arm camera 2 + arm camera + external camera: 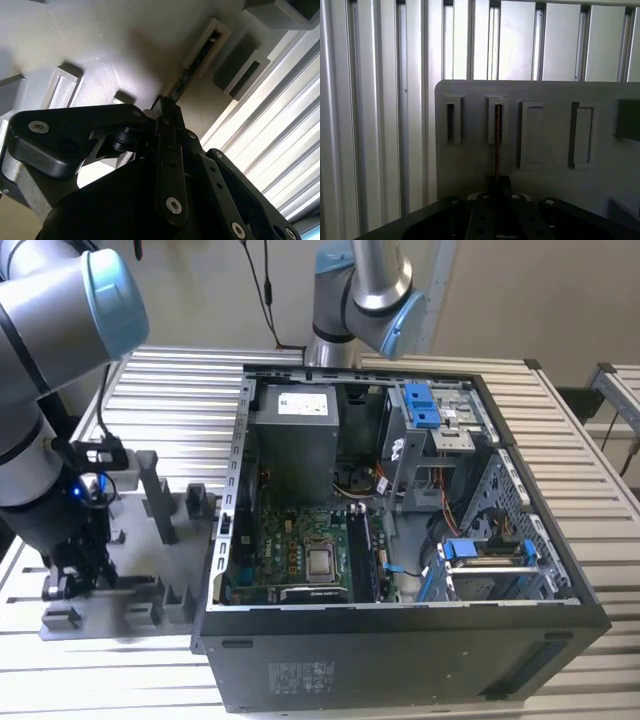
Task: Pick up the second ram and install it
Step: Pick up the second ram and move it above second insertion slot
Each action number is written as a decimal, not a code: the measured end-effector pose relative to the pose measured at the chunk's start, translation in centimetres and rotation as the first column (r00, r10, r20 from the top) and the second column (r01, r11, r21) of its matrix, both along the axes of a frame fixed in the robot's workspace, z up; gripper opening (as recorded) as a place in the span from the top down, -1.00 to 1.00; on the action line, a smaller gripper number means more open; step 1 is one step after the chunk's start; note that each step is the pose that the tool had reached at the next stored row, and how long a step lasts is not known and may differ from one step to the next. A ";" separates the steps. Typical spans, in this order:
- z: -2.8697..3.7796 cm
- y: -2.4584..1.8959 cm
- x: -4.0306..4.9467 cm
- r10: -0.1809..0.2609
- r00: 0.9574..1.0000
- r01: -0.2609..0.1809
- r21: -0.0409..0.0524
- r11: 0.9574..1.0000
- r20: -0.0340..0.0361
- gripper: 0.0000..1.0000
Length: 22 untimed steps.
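Note:
The second ram (496, 145) shows edge-on as a thin dark strip. It stands in a slot of the light-grey holder block (545, 125) and runs from that slot to my gripper (497, 181). The second wrist view gives the same picture: the second ram (184, 80) leads from its slot in the holder block (100, 45) into my gripper (165, 106), whose fingers are shut on its near end. In the exterior view my gripper (78, 578) is down at the holder block (135, 540), at the exterior view's left, beside the open computer case (240, 500).
Inside the case lie the motherboard (300, 550) with its black upright slots (362, 555), a power supply (295, 430) and blue drive brackets (420, 405). The ribbed metal table (590, 490) surrounds everything. Other slots (581, 132) sit in the holder block beside the ram's.

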<state>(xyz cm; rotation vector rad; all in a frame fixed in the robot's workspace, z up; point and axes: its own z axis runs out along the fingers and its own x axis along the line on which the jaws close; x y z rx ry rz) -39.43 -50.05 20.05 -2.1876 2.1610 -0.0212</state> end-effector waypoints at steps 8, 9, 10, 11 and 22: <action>0.96 0.00 0.00 0.000 1.000 0.000 0.000 1.000 0.000 0.72; 1.05 0.00 0.00 0.000 1.000 0.000 0.000 1.000 0.000 0.72; 1.14 0.00 0.00 0.000 1.000 0.000 0.000 1.000 0.000 0.72; 1.22 0.00 0.00 0.000 1.000 0.000 0.000 1.000 0.000 0.72; 1.61 0.00 0.00 0.000 1.000 0.000 0.000 1.000 0.000 0.72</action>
